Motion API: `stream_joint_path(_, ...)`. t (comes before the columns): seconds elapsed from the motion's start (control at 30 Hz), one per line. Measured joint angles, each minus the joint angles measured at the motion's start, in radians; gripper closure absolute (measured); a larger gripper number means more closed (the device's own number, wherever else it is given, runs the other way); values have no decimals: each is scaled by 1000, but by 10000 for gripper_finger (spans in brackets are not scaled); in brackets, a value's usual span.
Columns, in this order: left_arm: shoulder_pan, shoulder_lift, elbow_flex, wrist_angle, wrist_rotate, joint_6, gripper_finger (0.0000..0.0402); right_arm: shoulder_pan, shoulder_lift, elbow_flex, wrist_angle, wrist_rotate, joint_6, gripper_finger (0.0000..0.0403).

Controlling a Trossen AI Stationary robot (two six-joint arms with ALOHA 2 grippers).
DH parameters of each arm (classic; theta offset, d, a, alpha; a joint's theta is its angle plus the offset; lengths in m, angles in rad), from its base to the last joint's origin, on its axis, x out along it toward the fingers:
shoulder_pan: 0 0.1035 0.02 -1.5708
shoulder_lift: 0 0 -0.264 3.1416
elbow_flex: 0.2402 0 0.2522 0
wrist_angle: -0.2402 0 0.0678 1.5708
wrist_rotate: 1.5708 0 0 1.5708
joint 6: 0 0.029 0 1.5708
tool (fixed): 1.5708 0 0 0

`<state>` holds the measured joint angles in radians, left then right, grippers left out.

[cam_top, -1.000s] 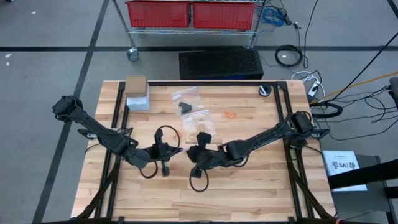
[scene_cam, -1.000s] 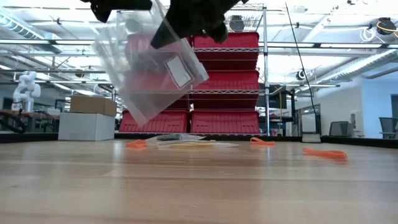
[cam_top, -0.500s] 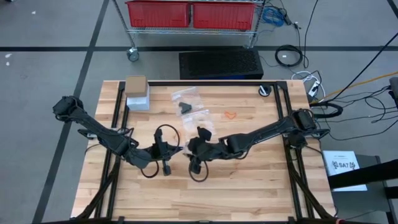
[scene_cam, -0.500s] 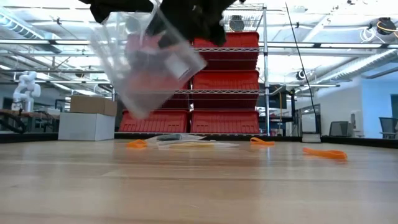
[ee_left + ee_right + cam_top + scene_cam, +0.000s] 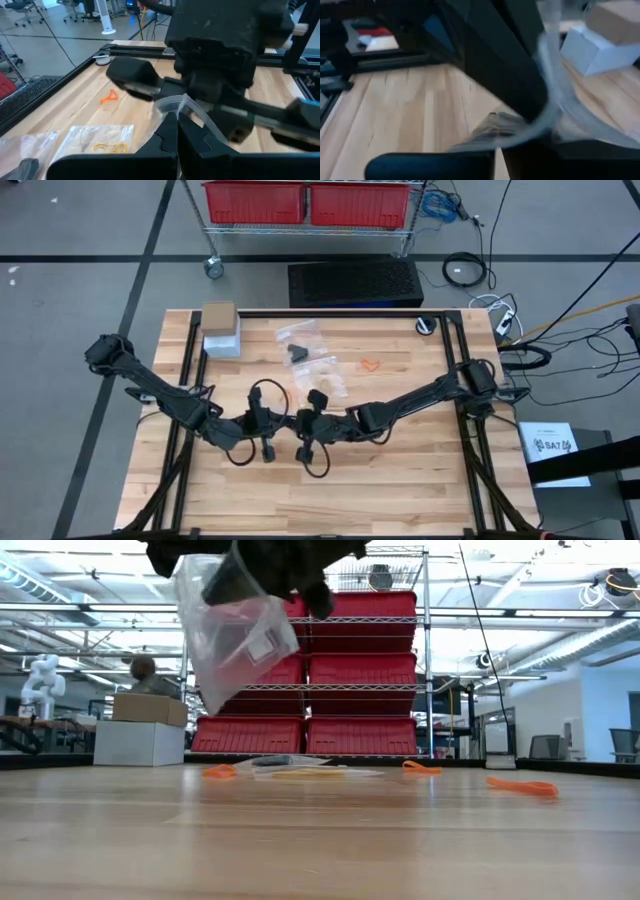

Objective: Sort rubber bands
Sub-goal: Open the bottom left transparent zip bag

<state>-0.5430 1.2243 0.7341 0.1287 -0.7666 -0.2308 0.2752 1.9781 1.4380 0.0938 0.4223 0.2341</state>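
Observation:
A clear plastic bag with a white label hangs in the air between my two grippers, over the middle of the table. My left gripper is shut on the bag's top edge. My right gripper faces it from the table's right with its fingers nearly shut at the bag's mouth. Orange rubber bands lie loose on the wood toward the far right. Pale yellow bands rest inside a flat clear bag on the table. Whether any band is in the hanging bag does not show. My left gripper pinches the bag's upper lip between its two shut fingers, coming level from the table's left. The bag is lifted clear and hangs below the fingers. My right gripper has one finger inside the bag's mouth and the other outside it, coming from the table's right. The film curves around the dark finger there.
Two more clear bags lie flat near the far middle, one with black pieces. A cardboard and white box sits at the far left corner. A black ring lies far right. The near half is bare wood.
My right gripper has moved toward the table's left, up to my left gripper and into the bag's mouth. The bag, spread wide and tilted a second ago, has swung and now hangs narrower and steeper.

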Motion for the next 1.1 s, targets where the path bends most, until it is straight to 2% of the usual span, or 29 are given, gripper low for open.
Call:
stream_joint_path(0.07, 0, 0, 0, -1, -6, 0, 402, 3, 5, -1, 23, 65, -16, 401)
stream_joint_path(0.2, -10, 0, 0, -1, -50, 0, 402, 22, 3, 0, 29, 268, -39, 402)
stream_joint_path(0.27, -17, 0, 0, -1, -75, -1, 402, 28, 0, 0, 13, 316, -40, 402)
stream_joint_path(0.57, -53, 0, -43, -10, -103, -104, 402, 40, -10, 0, -101, 342, -8, 403)
stream_joint_path(0.7, -63, 0, -92, 49, -107, -154, 402, 56, -52, 0, -199, 337, -11, 403)
stream_joint_path(0.8, -64, 0, -105, 99, -107, -145, 402, 62, -85, 1, -269, 289, -12, 403)
stream_joint_path(0.97, -59, 0, -105, 145, -103, -101, 402, 30, -76, 0, -285, -27, 15, 403)
stream_joint_path(1.1, -45, 0, -105, 148, -100, -102, 402, -9, -69, -1, -272, -82, 51, 401)
